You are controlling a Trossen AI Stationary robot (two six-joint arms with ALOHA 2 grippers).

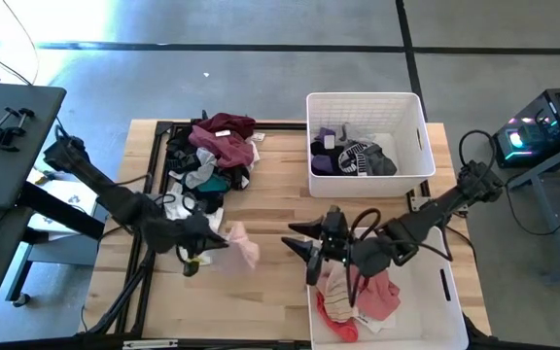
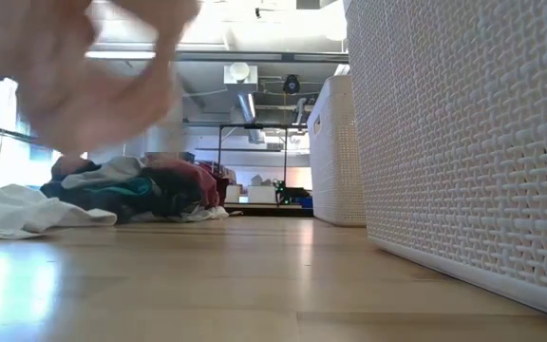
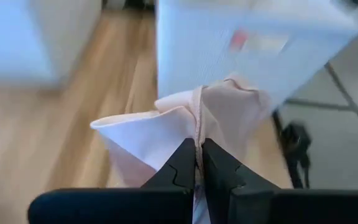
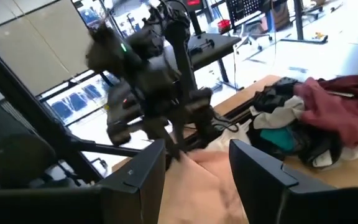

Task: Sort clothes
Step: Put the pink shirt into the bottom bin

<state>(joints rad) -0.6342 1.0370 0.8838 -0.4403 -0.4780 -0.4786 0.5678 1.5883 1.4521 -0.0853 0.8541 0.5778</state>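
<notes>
Pale pink fabric, one small garment [image 1: 242, 244], is pinched in the left gripper [image 1: 214, 242], whose fingers [image 3: 185, 163] are clenched tight on a gathered fold of it; the left wrist view shows the cloth fanning out beyond the fingertips, its far edge soft and hard to make out. Seen from above, the garment's long axis runs roughly from the fingertips toward the near white bin [image 1: 426, 301], and it sits just left of that bin over the wooden worktop [image 1: 270, 204]; whether it touches the wood cannot be told. In the low view it is only a blurred pinkish mass [image 2: 103, 76] cut off by the frame's upper corner. The right gripper [image 1: 304, 255] hangs at the near bin's left rim, its fingers [image 4: 138, 171] spread apart and grasping nothing. Inside that bin lie pink and red clothes [image 1: 363, 297], partly hidden under the right arm. The far white bin [image 1: 363, 102], beyond the near one, holds dark, purple and grey clothes [image 1: 350, 156]. Left of the far bin, a heap of clothes [image 1: 212, 156] in maroon, black, white and teal lies tangled, its separate pieces hard to tell apart, with a white piece [image 2: 22, 209] trailing toward the low camera.
</notes>
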